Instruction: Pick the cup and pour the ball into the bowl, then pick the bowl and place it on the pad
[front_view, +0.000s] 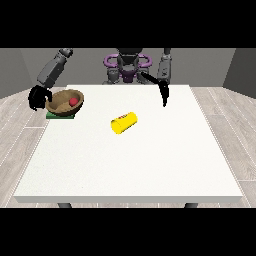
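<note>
A yellow cylindrical cup (123, 122) lies on its side near the middle of the large white table (150, 165). Left of the cup and a little farther back, a brown wooden bowl (65, 102) sits tilted on a flat green pad (60, 115) at the table's left edge, with a small red ball (73, 101) inside it. The hand at the view's left (38, 97) curls its fingers around the bowl's left rim. The hand at the view's right (163, 94) hangs above the table right of and behind the cup, fingers straight and pointing down, holding nothing.
</note>
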